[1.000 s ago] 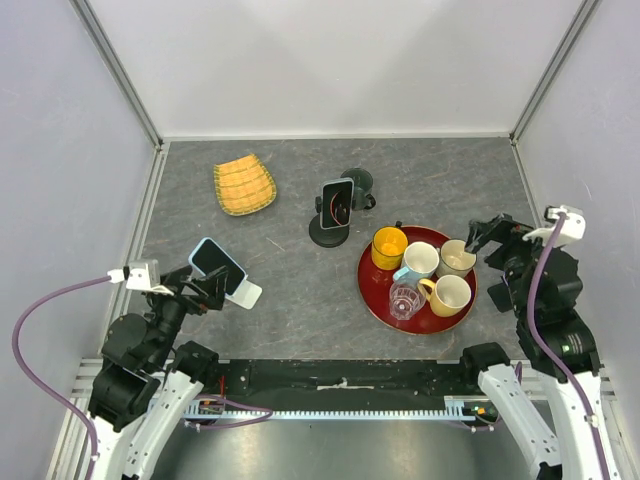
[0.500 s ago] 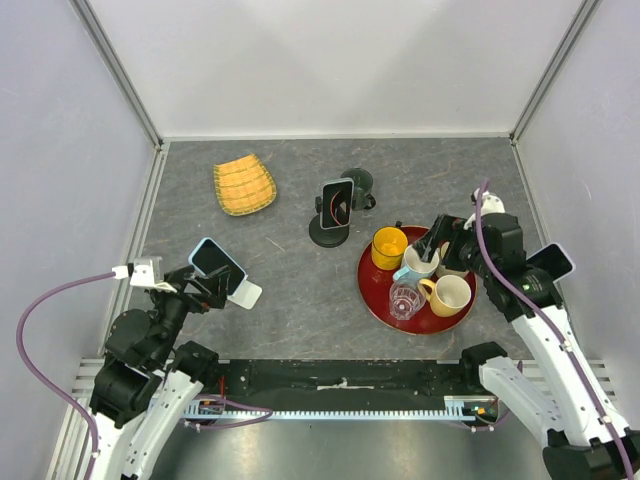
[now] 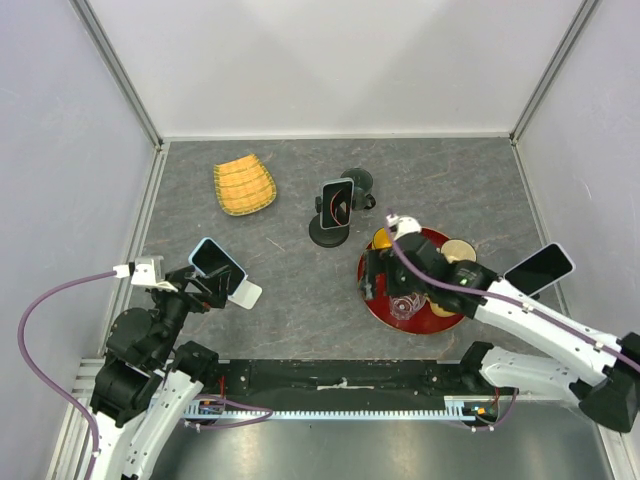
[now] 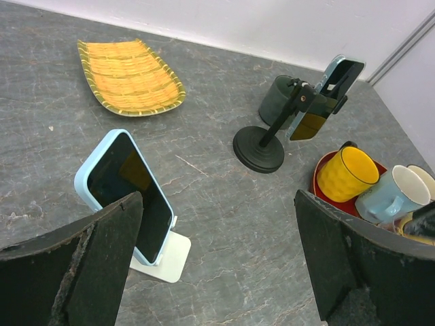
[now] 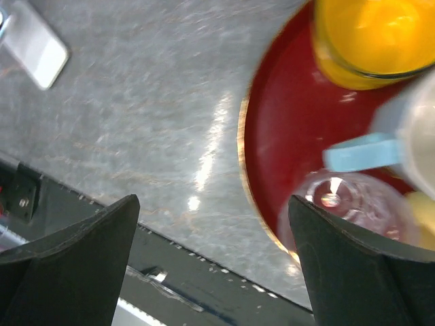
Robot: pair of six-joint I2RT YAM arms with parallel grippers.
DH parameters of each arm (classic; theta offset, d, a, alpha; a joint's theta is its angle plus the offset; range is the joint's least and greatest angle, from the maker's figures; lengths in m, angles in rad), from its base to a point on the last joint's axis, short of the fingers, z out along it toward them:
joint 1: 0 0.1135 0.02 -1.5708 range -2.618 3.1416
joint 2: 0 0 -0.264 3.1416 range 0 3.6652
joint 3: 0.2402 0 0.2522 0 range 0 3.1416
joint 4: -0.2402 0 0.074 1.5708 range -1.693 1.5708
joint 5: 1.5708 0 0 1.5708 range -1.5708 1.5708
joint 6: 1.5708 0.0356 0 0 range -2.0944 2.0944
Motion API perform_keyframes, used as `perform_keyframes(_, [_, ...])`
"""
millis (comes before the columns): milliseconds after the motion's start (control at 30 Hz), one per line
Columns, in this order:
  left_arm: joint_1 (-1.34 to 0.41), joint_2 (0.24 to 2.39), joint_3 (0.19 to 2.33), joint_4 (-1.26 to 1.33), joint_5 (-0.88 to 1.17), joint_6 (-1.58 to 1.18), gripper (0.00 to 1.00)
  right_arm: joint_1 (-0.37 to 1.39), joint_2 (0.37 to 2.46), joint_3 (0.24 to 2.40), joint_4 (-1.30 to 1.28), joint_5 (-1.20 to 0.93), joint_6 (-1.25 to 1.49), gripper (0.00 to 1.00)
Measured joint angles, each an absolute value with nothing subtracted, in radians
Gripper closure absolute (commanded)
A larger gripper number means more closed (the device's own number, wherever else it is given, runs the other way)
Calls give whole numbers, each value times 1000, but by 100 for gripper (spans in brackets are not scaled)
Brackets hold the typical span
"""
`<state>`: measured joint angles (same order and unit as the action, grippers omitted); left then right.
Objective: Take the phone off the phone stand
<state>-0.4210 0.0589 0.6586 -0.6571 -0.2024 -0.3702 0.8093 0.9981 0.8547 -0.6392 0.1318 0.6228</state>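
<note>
A light-blue phone (image 3: 215, 262) leans on a white stand (image 3: 246, 294) at the left; in the left wrist view the phone (image 4: 129, 193) sits just past my left finger. A second phone (image 3: 337, 203) is clamped on a black stand (image 3: 328, 234) at the centre, also in the left wrist view (image 4: 326, 95). My left gripper (image 3: 208, 288) is open and empty, just in front of the blue phone, its jaws wide apart (image 4: 217, 224). My right gripper (image 3: 380, 278) is open and empty above the left rim of the red tray (image 5: 248, 156), jaws wide apart (image 5: 212, 204).
The red tray (image 3: 372, 292) holds a yellow cup (image 3: 386, 240), several other cups and a clear glass (image 5: 346, 204). A woven yellow dish (image 3: 244, 185) lies at the back left. A dark flat phone-like slab (image 3: 538, 268) lies at the right. A dark cup (image 4: 280, 100) stands behind the black stand.
My right arm has swung from the right side leftward across the tray to its left rim, uncovering the dark slab at the right. The left arm has barely moved.
</note>
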Motion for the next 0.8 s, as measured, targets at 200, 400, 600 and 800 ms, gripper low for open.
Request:
perform_keyframes(200, [-421, 63, 659, -657, -204, -371, 0, 1095, 1131, 892, -582, 232, 690, 2])
perform_keyframes(400, [-421, 70, 659, -657, -203, -371, 0, 1282, 1355, 929, -534, 267, 716, 2])
perform_keyframes(600, [-421, 72, 659, -657, -204, -371, 0, 1315, 1413, 896, -532, 276, 731, 2])
perform_keyframes(800, [-421, 89, 659, -657, -203, -371, 0, 1309, 1395, 819, -532, 294, 752, 2])
